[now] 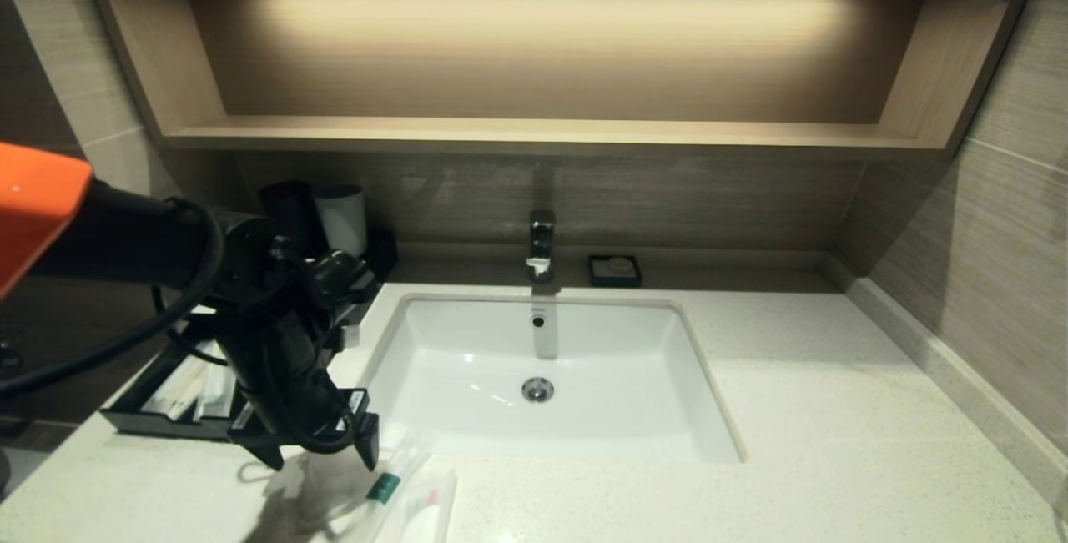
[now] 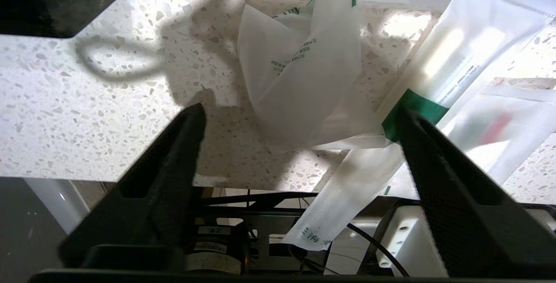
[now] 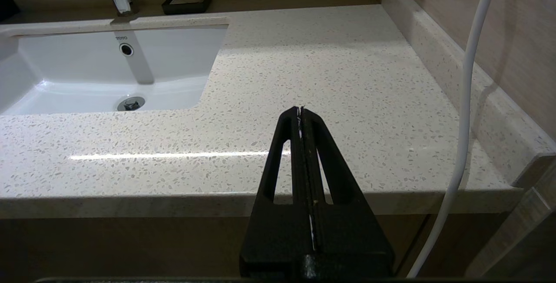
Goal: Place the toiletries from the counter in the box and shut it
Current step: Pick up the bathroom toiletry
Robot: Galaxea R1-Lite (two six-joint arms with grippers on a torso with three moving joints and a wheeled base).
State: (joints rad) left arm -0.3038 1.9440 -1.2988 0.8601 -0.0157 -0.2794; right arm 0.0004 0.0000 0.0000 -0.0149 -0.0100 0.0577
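My left gripper (image 1: 321,458) (image 2: 302,110) hangs open just above the counter (image 1: 834,409) near its front left edge. Between its fingers (image 2: 173,157) lies a crumpled translucent pouch with green print (image 2: 299,78), not gripped. Beside it lie a long slim packet with a green band (image 1: 385,486) (image 2: 438,78) and a flat pouch with red print (image 1: 427,510) (image 2: 499,128); the slim packet's end overhangs the counter edge. The black box (image 1: 158,424) stands behind the gripper with its drawer pulled out and white packets (image 1: 188,389) in it. My right gripper (image 3: 300,110) is shut and empty, off the counter's front right edge.
A white sink (image 1: 467,443) with a faucet (image 1: 541,243) fills the counter's middle. A black soap dish (image 1: 614,270) sits behind it. A black cup (image 1: 292,213) and a white cup (image 1: 342,218) stand at the back left. A wooden shelf (image 1: 542,134) runs overhead.
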